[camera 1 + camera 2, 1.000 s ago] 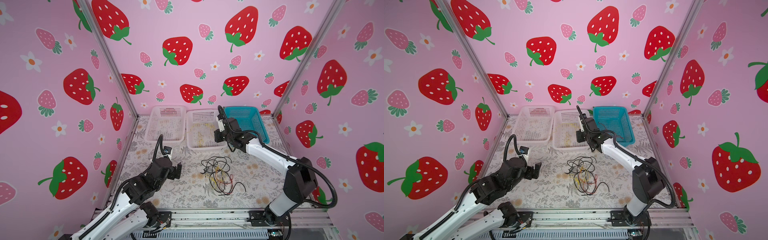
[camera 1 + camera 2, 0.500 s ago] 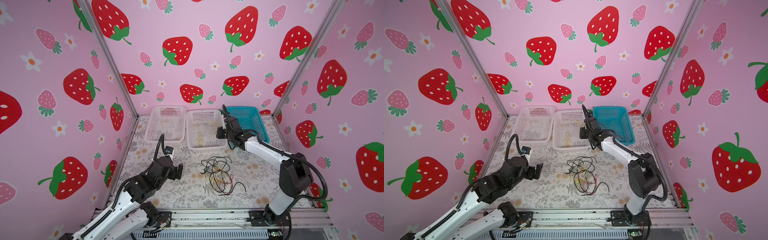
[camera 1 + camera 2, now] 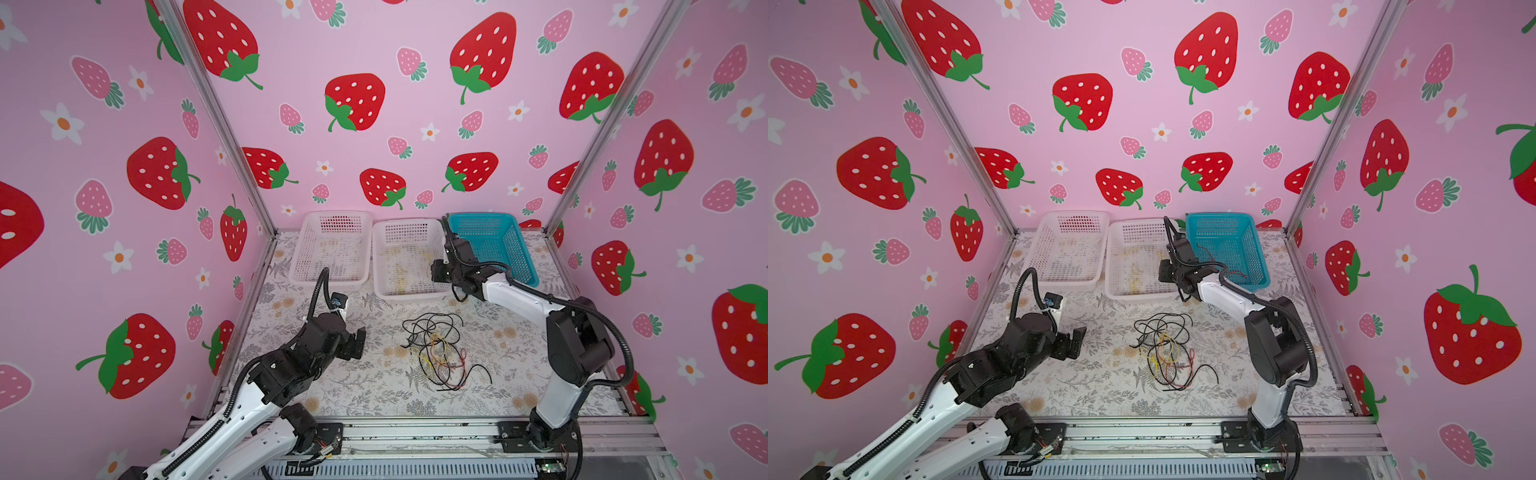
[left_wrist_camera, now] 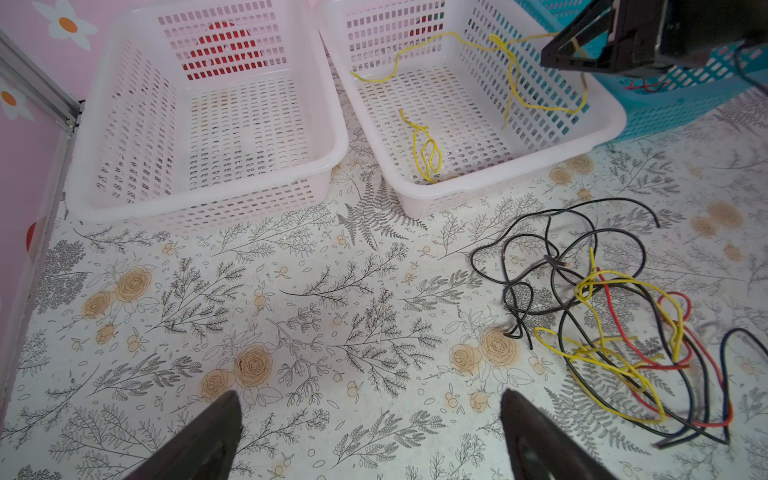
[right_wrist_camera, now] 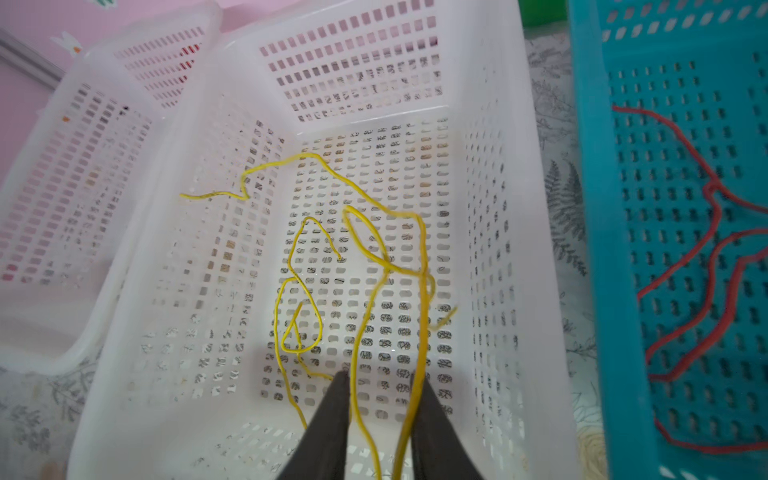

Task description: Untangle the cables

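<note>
Floral counter (image 3: 374, 386), cables (image 3: 434, 351) tangled centre. Left jaws spread wide, 9 o'clock. Right jaws slightly parted over 12 o'clock basket (image 3: 399, 296), yellow cable (image 5: 423, 299) between.

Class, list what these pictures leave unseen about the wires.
- Tangle of thin black, yellow and red wires: crossings too small to trace in both top views; left wrist view's edge cuts it.
- Thin red wire in teal plastic basket: cut by right wrist view's edge.
- Thin yellow wire through right tool: lower end cut by that view's bottom edge.
</note>
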`<state>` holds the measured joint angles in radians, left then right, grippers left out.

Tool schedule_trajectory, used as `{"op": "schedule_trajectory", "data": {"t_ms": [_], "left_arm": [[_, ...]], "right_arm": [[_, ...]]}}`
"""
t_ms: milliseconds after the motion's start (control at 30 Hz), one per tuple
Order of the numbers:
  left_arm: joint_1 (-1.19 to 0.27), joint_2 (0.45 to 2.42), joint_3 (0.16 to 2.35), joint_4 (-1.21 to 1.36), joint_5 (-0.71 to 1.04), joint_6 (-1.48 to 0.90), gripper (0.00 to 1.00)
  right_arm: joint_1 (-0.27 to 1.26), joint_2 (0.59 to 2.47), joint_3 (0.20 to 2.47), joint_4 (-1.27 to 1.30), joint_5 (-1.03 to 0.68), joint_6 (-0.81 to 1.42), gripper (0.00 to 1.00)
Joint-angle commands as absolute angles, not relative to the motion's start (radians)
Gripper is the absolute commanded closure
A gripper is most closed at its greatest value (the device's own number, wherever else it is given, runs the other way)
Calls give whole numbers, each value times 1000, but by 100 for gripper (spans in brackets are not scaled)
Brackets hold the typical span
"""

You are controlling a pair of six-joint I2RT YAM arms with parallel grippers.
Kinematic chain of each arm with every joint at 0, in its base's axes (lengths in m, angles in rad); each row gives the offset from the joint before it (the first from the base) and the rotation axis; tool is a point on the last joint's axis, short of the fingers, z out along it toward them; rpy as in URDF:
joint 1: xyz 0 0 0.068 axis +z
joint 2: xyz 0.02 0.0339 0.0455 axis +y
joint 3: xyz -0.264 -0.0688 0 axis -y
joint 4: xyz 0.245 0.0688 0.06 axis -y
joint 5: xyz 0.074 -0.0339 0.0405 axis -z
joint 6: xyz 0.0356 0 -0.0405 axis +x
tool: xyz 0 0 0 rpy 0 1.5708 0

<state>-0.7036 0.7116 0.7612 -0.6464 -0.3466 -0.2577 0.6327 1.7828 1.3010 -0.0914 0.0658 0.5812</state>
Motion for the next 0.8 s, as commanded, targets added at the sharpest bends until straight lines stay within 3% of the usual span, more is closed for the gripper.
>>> {"op": "schedule_trajectory", "data": {"t_ms": [0,233,500,767], "left_arm": [[-697,713,753,-630,-338,-251,2],[-689,725,755,-629,-322,-251,2],[-687,729,754,-627,-299,-253,2],[-686,751,760,-631,-285,-253,2]], "right_arm": [[640,1680,1278,-100,97,560,59],[642,1450,1086,-75,63,523,39],[731,1161,729,-60,6,553,38],[921,1046,499,-19,9,627,41]]}}
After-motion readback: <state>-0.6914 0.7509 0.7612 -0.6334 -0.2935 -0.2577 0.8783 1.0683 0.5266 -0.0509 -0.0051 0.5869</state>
